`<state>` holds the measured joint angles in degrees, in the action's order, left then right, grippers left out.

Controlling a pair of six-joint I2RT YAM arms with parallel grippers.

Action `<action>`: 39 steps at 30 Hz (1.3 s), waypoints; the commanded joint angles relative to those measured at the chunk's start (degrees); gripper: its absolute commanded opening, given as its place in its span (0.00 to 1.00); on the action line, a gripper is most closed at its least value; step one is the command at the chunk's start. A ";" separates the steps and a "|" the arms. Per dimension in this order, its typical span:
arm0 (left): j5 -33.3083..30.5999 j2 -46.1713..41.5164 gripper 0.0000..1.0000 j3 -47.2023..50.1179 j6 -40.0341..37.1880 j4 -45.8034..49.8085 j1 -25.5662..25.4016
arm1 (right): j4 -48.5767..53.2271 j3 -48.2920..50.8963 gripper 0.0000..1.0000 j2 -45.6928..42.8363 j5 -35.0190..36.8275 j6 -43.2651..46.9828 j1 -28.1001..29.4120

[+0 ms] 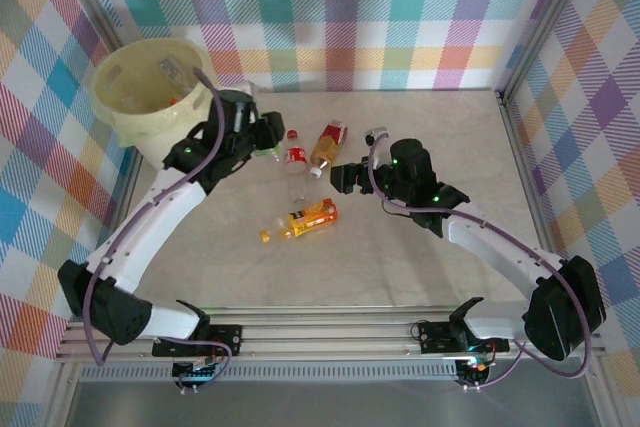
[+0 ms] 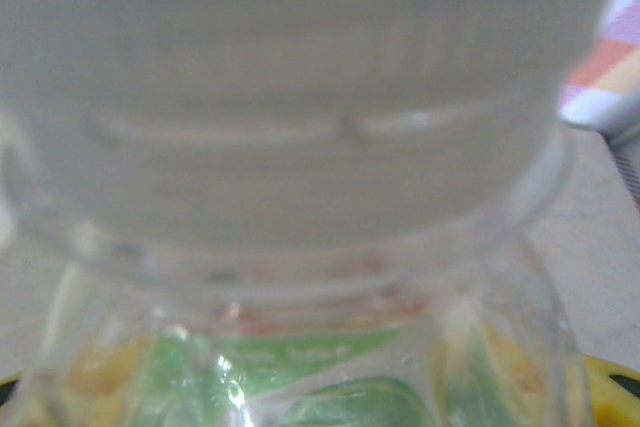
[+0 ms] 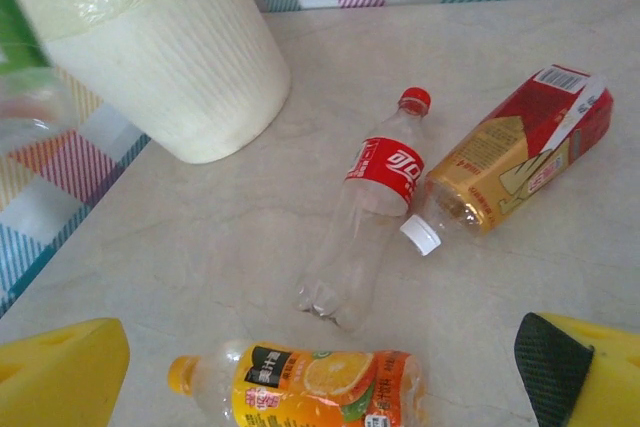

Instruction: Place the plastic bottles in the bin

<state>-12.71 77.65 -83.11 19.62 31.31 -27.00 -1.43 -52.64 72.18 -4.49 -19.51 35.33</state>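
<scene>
Bottles counted: four off the bin, three lying on the pale marbled worktop [image 1: 430, 117], one held.
Lying bottles: clear plastic bottle with red label and red cap [image 3: 375, 202]; plastic bottle with red-and-gold label and white cap [image 3: 510, 162], its cap just beside the red-labelled one; plastic bottle with orange label and orange cap [image 3: 320, 387], nearest the arms.
Bin: large pale cream-yellow round plastic bin [image 1: 150, 87], one, upright at the back left corner.
Bin contents: a few clear bottles, number unreadable.
Left claw [image 1: 268, 137]: pinching a clear plastic bottle with green label [image 2: 320, 247], just beside the bin.
Right claw [image 1: 343, 177]: fingers spread wide, gripping nothing, near the red-and-gold-labelled bottle.
In the way: left claw, between bin and red-labelled bottle.
</scene>
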 commanded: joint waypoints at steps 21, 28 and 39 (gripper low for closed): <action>-7.67 9.28 0.56 -23.43 -35.01 -3.83 24.83 | -0.83 -1.76 1.00 0.59 2.21 -3.87 0.37; 9.48 18.90 0.56 -32.51 -42.20 -0.91 33.77 | -0.42 -1.67 1.00 0.42 2.06 -4.31 0.31; 24.26 33.50 0.61 -46.09 -58.20 12.75 36.45 | -0.50 -2.00 1.00 1.16 2.92 -4.66 0.33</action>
<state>4.71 110.43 -127.55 -33.08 39.09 9.43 -1.61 -52.73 72.71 -2.28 -23.51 35.33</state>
